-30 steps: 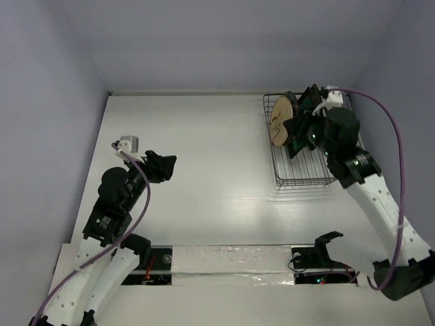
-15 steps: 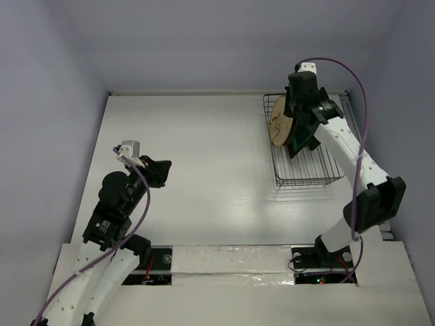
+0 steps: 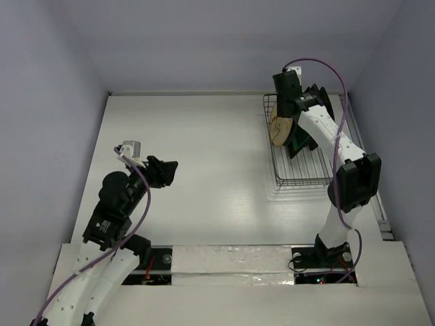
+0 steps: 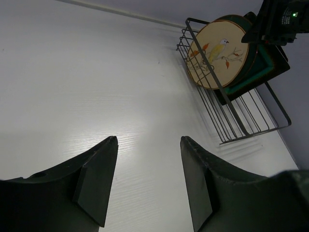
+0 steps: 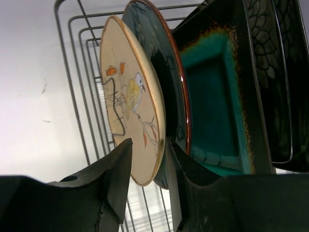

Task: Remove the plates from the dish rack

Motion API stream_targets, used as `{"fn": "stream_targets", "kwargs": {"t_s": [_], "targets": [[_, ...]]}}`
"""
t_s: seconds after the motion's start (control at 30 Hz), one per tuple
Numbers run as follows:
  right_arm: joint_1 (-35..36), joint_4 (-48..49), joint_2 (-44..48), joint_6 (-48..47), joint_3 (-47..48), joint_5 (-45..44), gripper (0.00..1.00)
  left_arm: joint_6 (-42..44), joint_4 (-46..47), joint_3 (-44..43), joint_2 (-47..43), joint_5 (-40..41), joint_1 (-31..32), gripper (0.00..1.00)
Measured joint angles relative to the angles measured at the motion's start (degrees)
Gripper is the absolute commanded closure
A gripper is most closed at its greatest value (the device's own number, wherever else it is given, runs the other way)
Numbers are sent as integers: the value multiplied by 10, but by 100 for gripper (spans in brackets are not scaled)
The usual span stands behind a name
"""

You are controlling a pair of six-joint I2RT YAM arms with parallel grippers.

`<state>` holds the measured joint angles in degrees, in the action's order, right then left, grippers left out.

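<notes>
- Looking down from above, we see the dish rack point(image 3: 307, 173) at the far right of the table point(image 3: 204, 136), with the plates point(image 3: 297, 141) standing in it. The right gripper point(image 3: 284, 117) is at the cream plate point(image 3: 279, 130). The left gripper point(image 3: 167, 170) hangs well apart, over the left side.
- From the left wrist, we see its fingers point(image 4: 96, 179) spread wide, holding nothing.
- From the right wrist, we see the fingers point(image 5: 116, 174) apart, one on each side of the cream plate's edge. We cannot tell if they touch it. Behind it stand the round teal plate point(image 5: 166, 72) and the square teal plate point(image 5: 212, 101).
</notes>
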<state>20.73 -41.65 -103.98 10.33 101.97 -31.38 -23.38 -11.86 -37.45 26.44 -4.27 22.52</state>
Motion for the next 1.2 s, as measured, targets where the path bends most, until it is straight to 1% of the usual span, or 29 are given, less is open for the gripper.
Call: {"fn": "stream_targets", "kwargs": {"t_s": [0.33, 0.37, 0.4, 0.5, 0.8, 0.9, 1.07, 1.2], "targets": [[0, 1, -54, -3, 3, -57, 65, 1, 0, 0, 7, -2, 0, 48], [0, 1, -60, -4, 3, -62, 67, 2, 0, 0, 8, -3, 0, 48], [0, 1, -64, -7, 3, -70, 80, 2, 0, 0, 10, -4, 0, 48], [0, 1, -66, -11, 3, -80, 100, 3, 0, 0, 16, -7, 0, 48], [5, 8, -42, -22, -1, -73, 100, 3, 0, 0, 19, -10, 0, 48], [7, 4, -12, -30, -1, -73, 100, 3, 0, 0, 23, -11, 0, 48], [15, 0, 57, -42, -1, -98, 100, 3, 0, 2, 18, -11, 0, 48], [44, 1, 111, -46, 0, -106, 100, 3, 0, 3, 12, -11, 0, 48]]}}
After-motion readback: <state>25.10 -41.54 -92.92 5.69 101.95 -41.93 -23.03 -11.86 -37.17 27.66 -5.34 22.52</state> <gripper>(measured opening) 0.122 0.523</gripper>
